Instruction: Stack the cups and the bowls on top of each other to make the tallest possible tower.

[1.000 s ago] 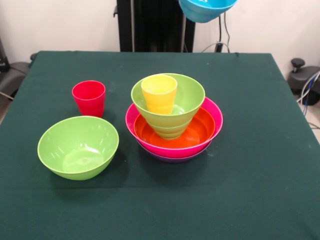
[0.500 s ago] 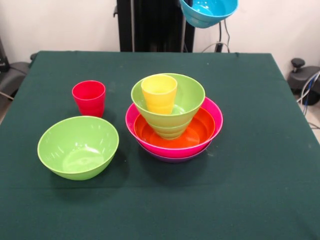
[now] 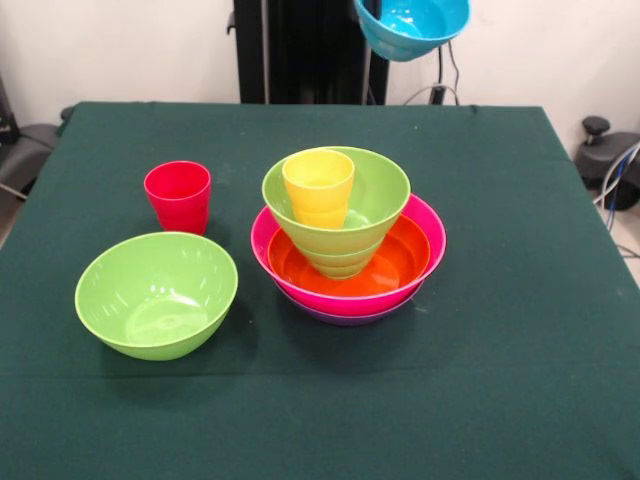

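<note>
- The end effector itself lies beyond the top edge, so whether it is clenched or released cannot be told.
- A sky blue bowl (image 3: 412, 26) hangs tilted in the air at 12 o'clock, well above the surface (image 3: 500, 220).
- At centre stands the tower (image 3: 346, 240): a purple bowl (image 3: 345, 316) lowest, then a pink bowl (image 3: 432, 240), an orange bowl (image 3: 400, 262), a lime green bowl (image 3: 380, 195) and a yellow cup (image 3: 319, 187) inside.
- A red cup (image 3: 178, 196) stands upright at 10 o'clock of the tower.
- A loose lime green bowl (image 3: 156, 293) sits at 8 o'clock.
</note>
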Controlling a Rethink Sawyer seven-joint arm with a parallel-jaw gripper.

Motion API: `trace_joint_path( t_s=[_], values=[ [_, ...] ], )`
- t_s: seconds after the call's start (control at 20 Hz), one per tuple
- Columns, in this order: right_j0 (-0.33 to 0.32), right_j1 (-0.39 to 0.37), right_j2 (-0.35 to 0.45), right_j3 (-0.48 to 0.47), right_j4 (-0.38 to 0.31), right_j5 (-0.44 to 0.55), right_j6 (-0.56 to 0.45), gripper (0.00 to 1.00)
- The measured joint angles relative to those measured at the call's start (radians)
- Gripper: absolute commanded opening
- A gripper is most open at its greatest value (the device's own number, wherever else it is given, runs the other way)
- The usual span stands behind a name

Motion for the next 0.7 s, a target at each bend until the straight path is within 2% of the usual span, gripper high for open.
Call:
trace_joint_path(
  t_s=[0.35,0.7],
  values=[
    [-0.104,0.000,0.073,0.023,-0.052,0.000,0.000,0.00],
    [-0.143,0.009,0.114,0.024,-0.117,-0.013,0.000,0.00]
  ],
)
